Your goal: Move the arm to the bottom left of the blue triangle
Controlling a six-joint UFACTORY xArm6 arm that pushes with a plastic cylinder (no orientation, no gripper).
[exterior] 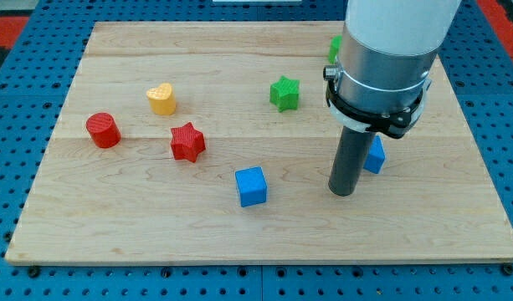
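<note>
The blue triangle (375, 156) lies at the view's right on the wooden board (156, 234), partly hidden behind my rod. My tip (341, 192) rests on the board just below and to the left of it, close to or touching its left edge. A blue cube (251, 186) sits further to the view's left of the tip.
A green star (284, 93) lies above the middle. A second green block (334, 48) peeks out behind the arm at the top. A red star (187, 141), a red cylinder (103, 130) and a yellow heart (161, 99) lie at the left.
</note>
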